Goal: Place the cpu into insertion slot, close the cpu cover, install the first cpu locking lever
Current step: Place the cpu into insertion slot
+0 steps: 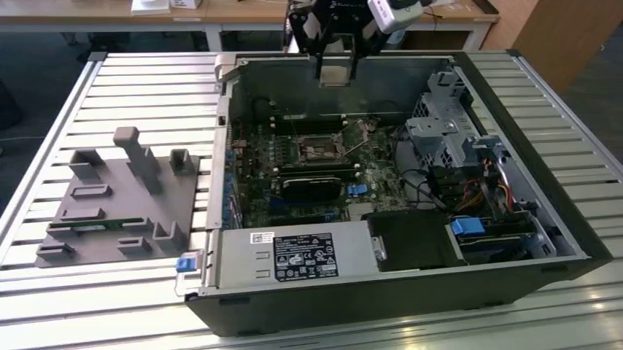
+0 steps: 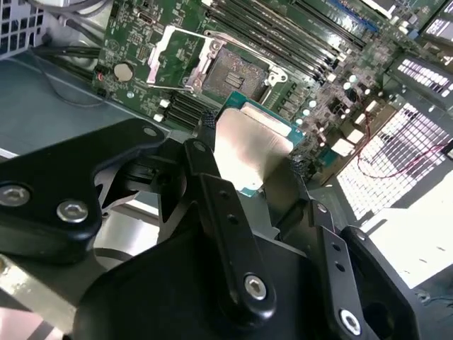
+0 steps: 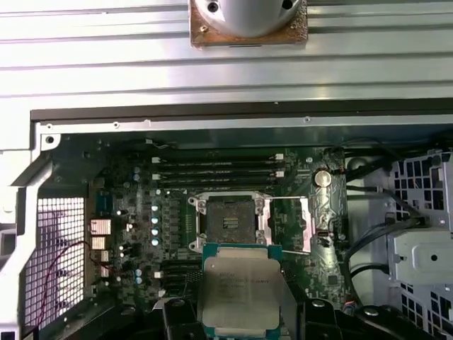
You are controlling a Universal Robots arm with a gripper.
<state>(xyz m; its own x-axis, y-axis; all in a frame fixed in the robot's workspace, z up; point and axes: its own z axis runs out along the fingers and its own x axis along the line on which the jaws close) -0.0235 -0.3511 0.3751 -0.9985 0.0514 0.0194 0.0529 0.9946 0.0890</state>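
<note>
One cpu pinched between jaws | metal face away from board | clear of insertion slot

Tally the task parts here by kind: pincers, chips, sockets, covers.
pincer: 1
chip, gripped by it: 1
socket, empty: 1
cover, swung open: 1
total: 4

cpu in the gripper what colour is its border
Teal-green, on the cpu, clearest in the first wrist view.
</note>
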